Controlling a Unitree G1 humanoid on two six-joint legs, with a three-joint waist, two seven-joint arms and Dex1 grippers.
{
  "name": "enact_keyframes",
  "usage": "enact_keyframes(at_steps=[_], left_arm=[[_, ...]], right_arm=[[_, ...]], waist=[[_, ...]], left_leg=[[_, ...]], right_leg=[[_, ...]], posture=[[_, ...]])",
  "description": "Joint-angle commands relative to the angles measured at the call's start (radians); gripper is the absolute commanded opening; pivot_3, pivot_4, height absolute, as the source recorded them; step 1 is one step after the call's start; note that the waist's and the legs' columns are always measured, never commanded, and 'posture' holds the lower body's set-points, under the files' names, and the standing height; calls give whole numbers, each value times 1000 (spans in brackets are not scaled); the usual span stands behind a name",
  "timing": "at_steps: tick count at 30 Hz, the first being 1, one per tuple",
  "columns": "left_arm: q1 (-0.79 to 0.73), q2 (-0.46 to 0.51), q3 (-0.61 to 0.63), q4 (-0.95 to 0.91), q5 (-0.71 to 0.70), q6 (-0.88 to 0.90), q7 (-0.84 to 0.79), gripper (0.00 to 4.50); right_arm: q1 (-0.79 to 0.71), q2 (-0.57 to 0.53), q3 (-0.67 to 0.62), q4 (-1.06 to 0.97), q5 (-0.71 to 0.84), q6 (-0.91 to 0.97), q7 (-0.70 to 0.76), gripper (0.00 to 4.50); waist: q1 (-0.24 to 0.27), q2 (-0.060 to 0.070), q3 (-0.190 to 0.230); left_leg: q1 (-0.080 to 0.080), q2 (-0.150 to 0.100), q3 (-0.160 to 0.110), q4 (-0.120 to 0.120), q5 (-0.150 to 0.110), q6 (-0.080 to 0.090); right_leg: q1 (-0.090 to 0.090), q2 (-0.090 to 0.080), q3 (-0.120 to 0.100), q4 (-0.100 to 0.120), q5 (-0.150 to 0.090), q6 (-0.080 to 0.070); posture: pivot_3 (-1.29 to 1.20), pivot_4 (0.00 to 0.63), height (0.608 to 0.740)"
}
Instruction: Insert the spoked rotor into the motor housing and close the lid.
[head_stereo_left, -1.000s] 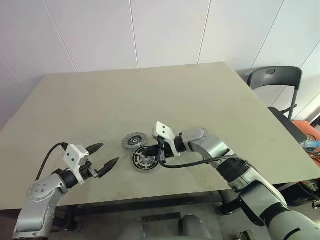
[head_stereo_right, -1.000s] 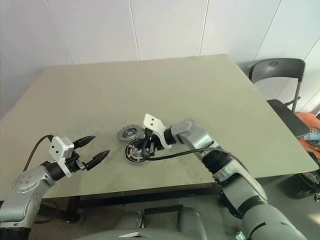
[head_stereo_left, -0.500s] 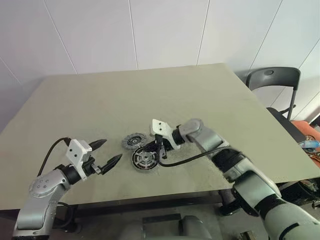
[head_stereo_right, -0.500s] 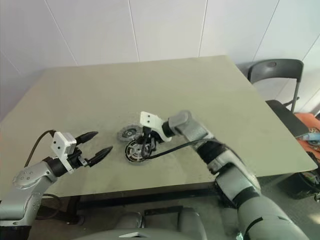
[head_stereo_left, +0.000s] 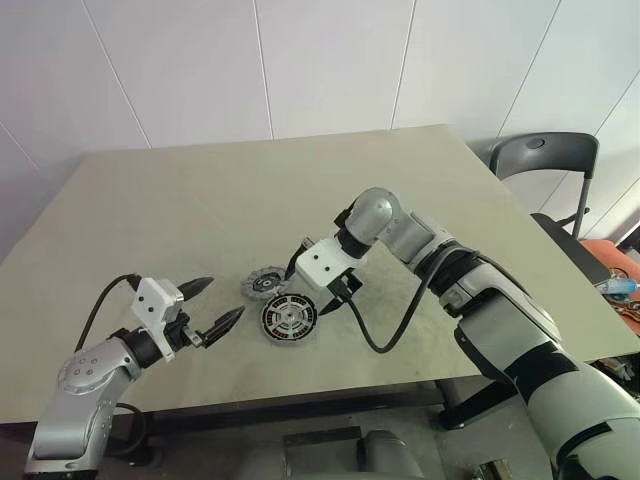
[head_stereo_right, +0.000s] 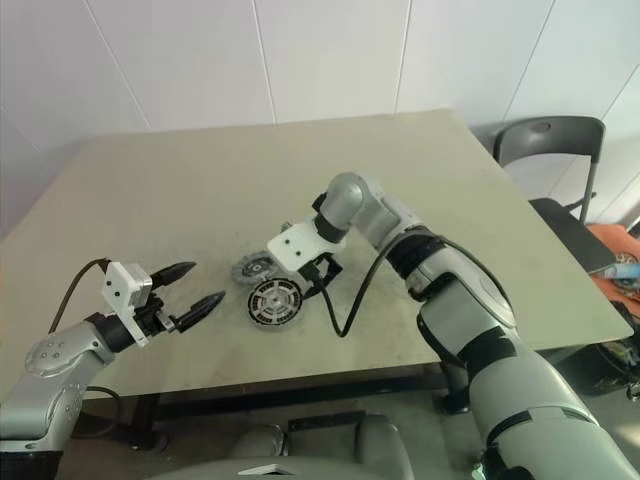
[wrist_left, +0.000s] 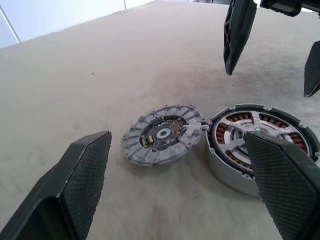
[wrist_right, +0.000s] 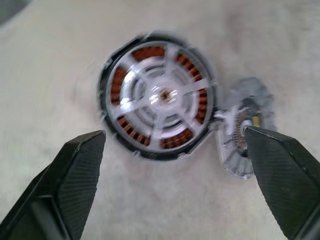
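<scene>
L claw (head_stereo_left: 213, 307) at desk's (head_stereo_left: 180, 200) near-left edge, hovering just above surface, fingers spread wide, nothing in it, tips aimed toward the parts. Next rightward: lid (head_stereo_left: 264, 283), grey w/ notched rim, tilted on desk, its rim touching the motor housing (head_stereo_left: 290, 320). Housing sits near and slightly right of lid; spoked rotor (wrist_right: 159, 95) seated inside it, silver spokes over copper windings, black rim flush around. R claw (head_stereo_left: 312, 289) hangs above housing/lid, pointing down, released, fingers apart & clear of rotor. Black cable (head_stereo_left: 380, 335) loops off R wrist across desk. Far right, off desk: dark chair (head_stereo_left: 545, 160)
</scene>
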Motion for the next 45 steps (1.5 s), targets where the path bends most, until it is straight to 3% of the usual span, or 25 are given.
enact_keyframes(at_steps=[1, 6, 22, 25, 32, 36, 42, 45], left_arm=[[12, 0, 27, -19, -2, -38, 2, 4500], [37, -5, 34, -5, 1, -69, -1, 4500], [44, -8, 29, 63, -1, -144, -20, 4500], [43, -8, 29, 70, -1, -153, -23, 4500], [35, -8, 19, 55, 0, -143, -11, 4500], [24, -4, 12, 30, -3, -119, 3, 4500], [17, 2, 20, 17, -9, -99, 8, 4500], [17, 5, 27, 20, -11, -98, 6, 4500]], right_arm=[[-38, 17, 12, 44, -50, -143, 12, 4471], [-28, -1, 28, 78, -114, -312, -7, 4471], [6, 15, 29, 130, -181, -385, -37, 4471], [11, 18, 28, 132, -192, -385, -44, 3879], [39, 31, 29, 112, -189, -355, -50, 1484], [57, 51, 5, 54, -154, -216, -19, 153], [107, 61, -27, -123, -99, 39, 50, 70], [119, 75, -42, -223, -129, 249, 11, 70]], waist=[[0, 0, 0], [1, 0, 0], [1, 0, 0], [1, 0, 0], [2, 0, 0], [2, -1, -1], [1, -1, 0], [1, -1, 0]], left_leg=[[0, 0, 0, 0, 0, 0], [0, 0, 0, 0, 0, 0], [1, 0, 0, 3, 0, 0], [2, 0, 0, 3, 0, 0], [3, 0, -1, 3, 1, -1], [3, 0, -1, 4, 1, -1], [3, 0, -2, 4, 1, -1], [2, 0, -2, 3, 1, -1]], right_leg=[[0, 0, 0, 0, -1, -1], [0, 0, 0, 1, -1, -3], [0, 0, 1, 7, 0, -4], [-1, 0, 1, 9, -1, -4], [-1, 1, 1, 10, -1, -4], [0, 1, 1, 10, -2, -3], [-1, 2, 1, 11, -2, -3], [-2, 2, 1, 11, -1, -4]], posture=[[0, 0, 740], [0, 0, 740], [0, 0, 740], [0, 0, 740], [0, 0, 740], [0, 0, 740], [0, 0, 740], [0, 0, 740]])
